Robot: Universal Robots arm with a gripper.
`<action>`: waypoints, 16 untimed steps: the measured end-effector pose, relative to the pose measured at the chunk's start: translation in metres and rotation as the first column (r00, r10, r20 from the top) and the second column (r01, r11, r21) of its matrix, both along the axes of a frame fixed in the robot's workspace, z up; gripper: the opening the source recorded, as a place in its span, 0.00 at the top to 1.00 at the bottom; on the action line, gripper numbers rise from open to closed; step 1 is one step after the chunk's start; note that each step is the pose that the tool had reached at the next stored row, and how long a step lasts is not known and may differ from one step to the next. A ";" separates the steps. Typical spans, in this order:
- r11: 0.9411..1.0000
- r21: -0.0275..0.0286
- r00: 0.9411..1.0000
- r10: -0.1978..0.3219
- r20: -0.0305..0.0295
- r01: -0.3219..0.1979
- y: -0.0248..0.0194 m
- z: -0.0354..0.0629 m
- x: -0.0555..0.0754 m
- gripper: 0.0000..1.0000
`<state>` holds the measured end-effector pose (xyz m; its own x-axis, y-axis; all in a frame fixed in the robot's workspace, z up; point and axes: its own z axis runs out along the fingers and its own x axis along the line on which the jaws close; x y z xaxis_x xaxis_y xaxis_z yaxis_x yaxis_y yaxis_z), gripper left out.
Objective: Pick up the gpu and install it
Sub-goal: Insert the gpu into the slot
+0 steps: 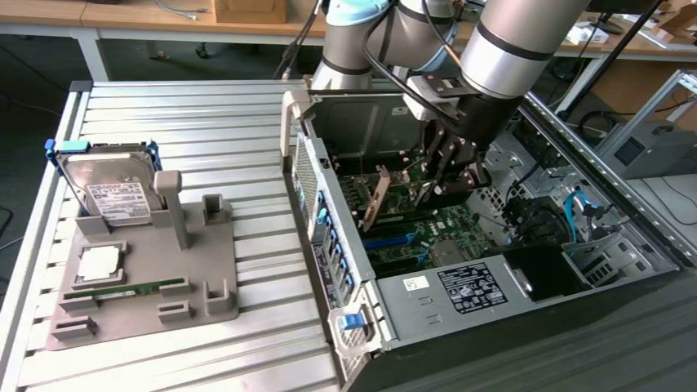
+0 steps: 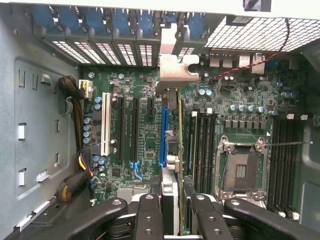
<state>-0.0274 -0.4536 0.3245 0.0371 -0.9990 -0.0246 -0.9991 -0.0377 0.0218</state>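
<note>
Claw: gripper (image 1: 445, 181), reaching down inside the computer case, fingers (image 2: 149, 220) closed on the top edge of the gpu, card pinched edge-on between the pads
Computer case (image 1: 610, 318): open tower lying on its side, the largest item; used as the landmark for all places below
Motherboard (image 2: 140, 85): green board on the floor of the computer case, with black expansion slots, one white slot and one blue slot (image 2: 163, 135)
Parts stand (image 1: 163, 302): grey fixture outside the computer case, on the exterior view's left; carries the hard drive (image 1: 109, 192) upright and the green memory stick (image 1: 136, 288) standing on its long edge
Gpu (image 1: 376, 200): inside the computer case, standing on edge over the motherboard, beside the blue slot; whether its connector edge is seated, cannot tell
Gpu, appearance: thin flat rectangular card, green board, pale metal bracket (image 2: 172, 67) at the end nearest the rear vents of the computer case
Gpu, handling (judgement): light and stiff but fragile; thin board may flex or crack if pushed off-axis; bare components and connector edge best left untouched
Gpu, hold point (judgement): top edge of the board, near mid-length, so that force goes straight down into the slot
</note>
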 end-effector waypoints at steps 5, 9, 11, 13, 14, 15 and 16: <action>1.000 0.000 1.000 0.000 0.000 0.000 -0.0002 -0.0019 0.000 0.73; 1.000 0.000 1.000 0.000 0.000 0.000 -0.0002 -0.0036 0.000 0.73; 1.000 0.000 1.000 0.000 0.000 0.000 -0.0002 -0.0044 0.000 0.73; 1.000 -0.001 1.000 0.000 0.000 0.000 -0.0002 -0.0055 0.000 0.73; 1.000 -0.001 1.000 0.000 0.000 0.000 -0.0002 -0.0060 0.000 0.73; 1.000 -0.001 1.000 0.000 0.000 0.000 -0.0002 -0.0063 0.000 0.73; 1.000 -0.001 1.000 0.000 0.000 0.000 -0.0002 -0.0066 0.000 0.73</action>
<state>-0.0278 -0.4538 0.3179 0.0371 -0.9990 -0.0233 -0.9991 -0.0376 0.0219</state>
